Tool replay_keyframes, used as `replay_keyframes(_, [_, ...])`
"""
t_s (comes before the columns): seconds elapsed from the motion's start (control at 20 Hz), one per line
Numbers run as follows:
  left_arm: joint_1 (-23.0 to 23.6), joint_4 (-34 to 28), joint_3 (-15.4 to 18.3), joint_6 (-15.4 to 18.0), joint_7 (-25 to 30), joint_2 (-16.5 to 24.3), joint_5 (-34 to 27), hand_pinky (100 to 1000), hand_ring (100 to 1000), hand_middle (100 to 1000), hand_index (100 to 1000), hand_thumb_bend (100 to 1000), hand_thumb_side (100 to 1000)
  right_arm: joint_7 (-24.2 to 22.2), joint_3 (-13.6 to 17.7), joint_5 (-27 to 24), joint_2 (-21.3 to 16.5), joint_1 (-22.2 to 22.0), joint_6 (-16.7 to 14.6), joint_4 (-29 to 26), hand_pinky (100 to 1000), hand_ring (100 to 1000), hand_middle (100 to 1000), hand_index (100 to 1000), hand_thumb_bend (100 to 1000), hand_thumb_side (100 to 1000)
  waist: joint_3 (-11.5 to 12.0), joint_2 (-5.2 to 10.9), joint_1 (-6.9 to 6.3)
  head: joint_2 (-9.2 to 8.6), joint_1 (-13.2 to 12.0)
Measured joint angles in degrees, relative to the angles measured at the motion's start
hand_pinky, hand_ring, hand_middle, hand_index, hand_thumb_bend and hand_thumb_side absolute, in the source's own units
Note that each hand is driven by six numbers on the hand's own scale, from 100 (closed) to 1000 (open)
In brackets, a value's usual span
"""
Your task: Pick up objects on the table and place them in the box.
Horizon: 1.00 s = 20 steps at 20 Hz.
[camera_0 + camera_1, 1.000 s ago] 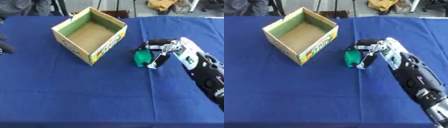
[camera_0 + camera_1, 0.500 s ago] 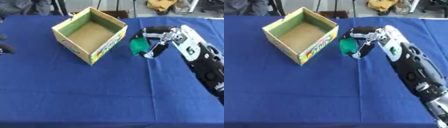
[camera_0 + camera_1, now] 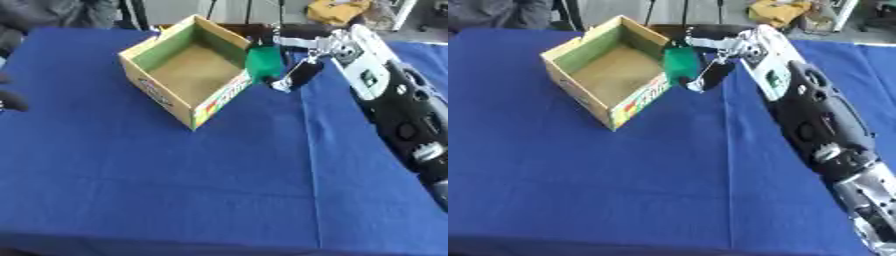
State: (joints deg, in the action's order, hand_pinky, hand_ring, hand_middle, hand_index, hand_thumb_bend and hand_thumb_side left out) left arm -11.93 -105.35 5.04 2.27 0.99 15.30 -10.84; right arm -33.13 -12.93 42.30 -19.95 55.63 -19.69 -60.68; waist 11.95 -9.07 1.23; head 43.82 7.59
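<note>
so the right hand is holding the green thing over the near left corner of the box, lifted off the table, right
Not quite. The right hand does hold the green object lifted off the table, but at the box's right side, by its far right wall, not the near left corner. The left eye view shows this.

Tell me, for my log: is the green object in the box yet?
Out: the right hand holds the green object at the box's right wall.

Green object (image 3: 263,63), tan box (image 3: 185,75) green inside, blue tablecloth (image 3: 175,185)
</note>
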Motion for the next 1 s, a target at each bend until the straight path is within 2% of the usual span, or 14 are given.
replay_keyframes(0.25, [-1.3,-0.3,-1.0,-0.2,1.0,-1.2,-0.7,524,492,580,632,274,1000,4.6,2.6,4.8,3.3,2.4,1.4,3.2,456,457,766,857,100,103,4.0,-0.57,0.29,0.0,3.2])
replay_keyframes(0.5, [-2.2,-0.6,-1.4,-0.3,1.5,-1.7,-1.1,525,492,580,632,276,1000,9.3,3.3,9.6,5.8,2.9,1.3,6.4,523,526,789,873,100,242,5.9,-1.18,0.3,0.0,5.8])
replay_keyframes(0.6, [-2.3,-0.7,-1.6,-0.4,1.6,-1.7,-1.2,525,492,580,632,276,1000,10.5,3.3,11.5,6.8,2.9,0.7,7.8,523,526,789,873,100,242,6.3,-1.24,0.3,0.0,6.4])
replay_keyframes(0.65, [-2.3,-0.7,-1.7,-0.4,1.6,-1.7,-1.2,526,492,580,632,278,1000,11.0,3.3,12.3,7.1,2.9,0.5,8.4,557,599,801,881,100,418,6.4,-1.26,0.29,0.0,6.6])
replay_keyframes(0.75, [-2.5,-0.7,-1.7,-0.4,1.8,-1.8,-1.3,526,492,580,632,278,1000,11.4,3.2,13.8,7.7,2.6,0.0,9.7,563,607,801,881,100,441,6.8,-1.38,0.25,0.0,6.9])
replay_keyframes(0.8, [-2.6,-0.7,-1.7,-0.4,1.8,-1.8,-1.3,526,492,579,631,279,1000,11.3,3.0,14.5,8.2,2.3,-0.2,10.3,594,636,806,880,100,518,7.0,-1.42,0.23,0.0,7.0])
replay_keyframes(1.0, [-2.7,-1.0,-1.7,-0.4,2.0,-2.2,-1.6,526,492,579,631,281,1000,10.0,3.0,16.1,9.5,1.8,-1.4,12.0,702,737,827,883,100,643,7.1,-1.46,0.22,0.0,7.2])
